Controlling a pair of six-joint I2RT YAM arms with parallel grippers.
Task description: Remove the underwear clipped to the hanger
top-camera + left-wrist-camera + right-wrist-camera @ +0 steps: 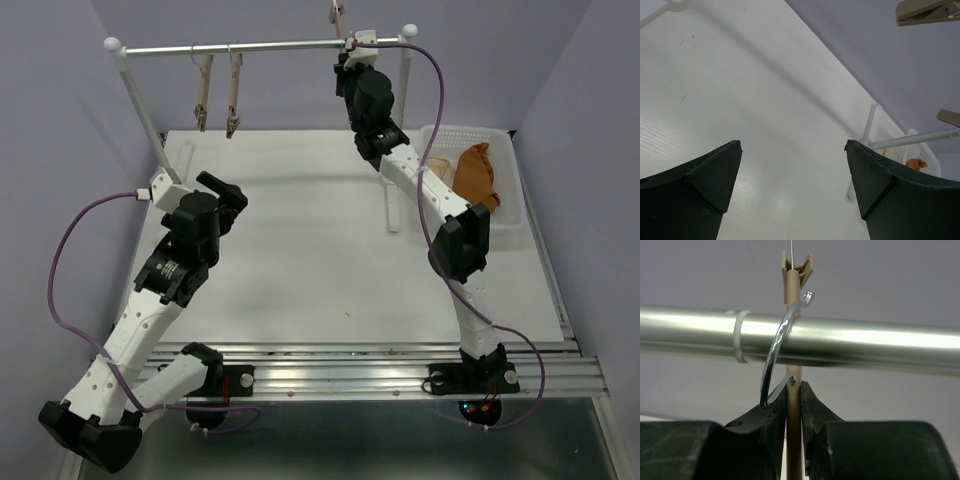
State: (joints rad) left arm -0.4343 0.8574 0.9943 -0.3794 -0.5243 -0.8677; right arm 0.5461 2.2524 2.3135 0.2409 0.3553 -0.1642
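Lying in the white basket point(455, 130) on the right, the rust-brown underwear point(476, 172) looks free of its clips, so the job seems nearly done. Right claw point(794, 395) is clamped on the wooden hanger point(793, 290), hook over the steel rail point(880, 340), likely steadying it. Left claw point(225, 188) hovers wide apart above the table point(300, 260). Spare clips point(234, 100) dangle nearby, nothing blocking

The rail point(880, 342) was glossy polished metal. The hanger point(793, 290) was smooth pale wood with a shiny wire hook point(771, 357). The right claw point(793, 402) looked matt black plastic, the counter point(300, 270) matt white, the underwear point(477, 172) soft cloth.
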